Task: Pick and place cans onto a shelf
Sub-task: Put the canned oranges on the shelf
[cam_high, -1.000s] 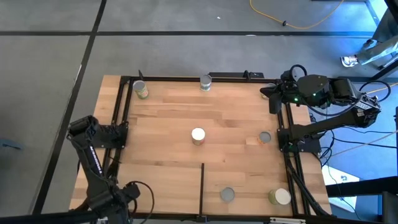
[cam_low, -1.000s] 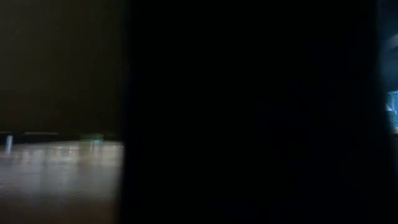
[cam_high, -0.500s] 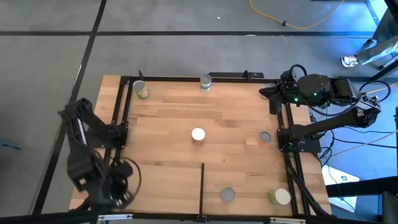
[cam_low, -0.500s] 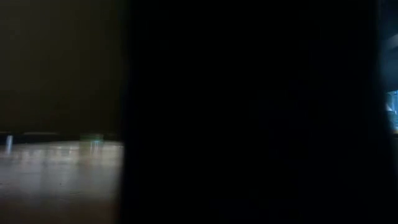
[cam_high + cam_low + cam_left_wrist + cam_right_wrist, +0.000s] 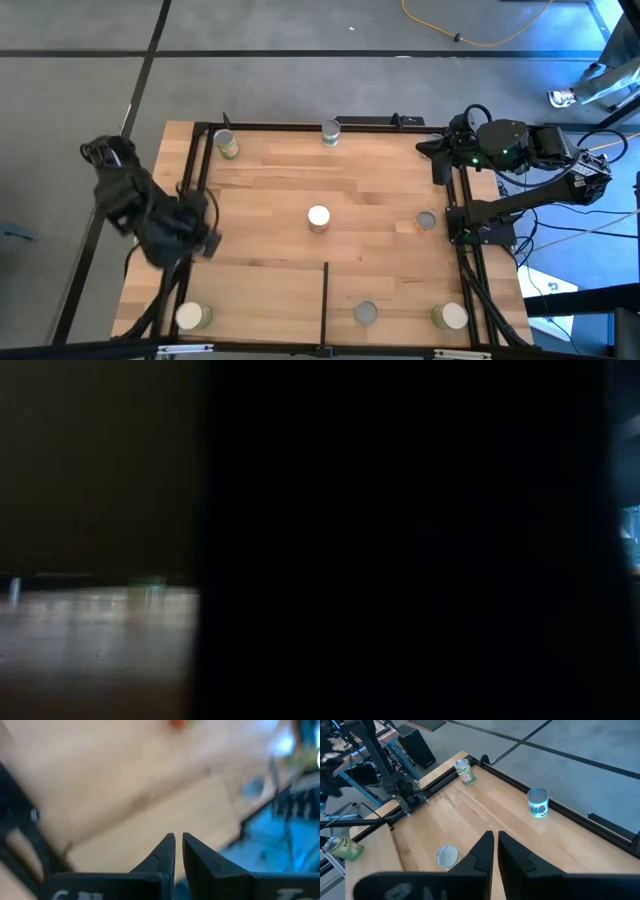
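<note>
While both arms hold nothing, eight small short metal cans sit scattered on the pale wood-plank shelf (image 5: 270, 190). The left gripper (image 5: 178, 845), fingers nearly closed and empty, hovers over the shelf's left rail; the can at the far left corner likely comes next, needing opened fingers. The right gripper (image 5: 495, 842), likewise nearly closed, waits at the far right corner.

High view straight down on the shelf (image 5: 370, 215), low view mostly blocked dark, right wrist view sharing its far cans (image 5: 538, 802)
</note>
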Available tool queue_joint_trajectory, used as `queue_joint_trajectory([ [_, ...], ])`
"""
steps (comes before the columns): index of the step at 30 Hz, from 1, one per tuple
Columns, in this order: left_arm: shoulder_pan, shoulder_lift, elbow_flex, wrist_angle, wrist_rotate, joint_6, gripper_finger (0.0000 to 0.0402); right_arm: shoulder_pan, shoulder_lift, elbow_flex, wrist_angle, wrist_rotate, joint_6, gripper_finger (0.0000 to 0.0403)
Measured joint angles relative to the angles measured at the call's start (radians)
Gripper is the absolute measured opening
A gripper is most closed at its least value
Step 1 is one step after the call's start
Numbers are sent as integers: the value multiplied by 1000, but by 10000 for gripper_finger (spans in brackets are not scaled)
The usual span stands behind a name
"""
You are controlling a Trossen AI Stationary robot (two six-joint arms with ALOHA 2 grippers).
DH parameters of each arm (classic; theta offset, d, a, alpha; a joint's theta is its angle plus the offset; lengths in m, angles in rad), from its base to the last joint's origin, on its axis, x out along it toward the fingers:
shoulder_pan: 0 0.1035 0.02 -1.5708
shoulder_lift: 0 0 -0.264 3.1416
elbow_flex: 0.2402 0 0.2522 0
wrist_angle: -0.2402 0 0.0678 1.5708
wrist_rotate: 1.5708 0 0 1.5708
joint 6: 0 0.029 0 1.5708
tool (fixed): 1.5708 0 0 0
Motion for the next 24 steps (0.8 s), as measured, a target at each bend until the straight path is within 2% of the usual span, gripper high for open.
queue_joint_trajectory([
  [4, 114, -34, 0, 3, -87, 150, 27, 0, 0, 0, 0, -4, -41, 28],
  [8, 235, -63, 0, 3, -126, 276, 27, 0, 0, 0, 7, 7, -53, 28],
  [12, 371, -80, -1, 4, -191, 332, 27, 0, 0, 0, 24, 47, -51, 28],
  [19, 657, -114, -1, -1, -220, 521, 27, 0, 0, 0, 52, 120, 12, 28],
  [24, 890, -125, -1, 0, -227, 722, 27, 0, 3, 0, 56, 128, 94, 28],
])
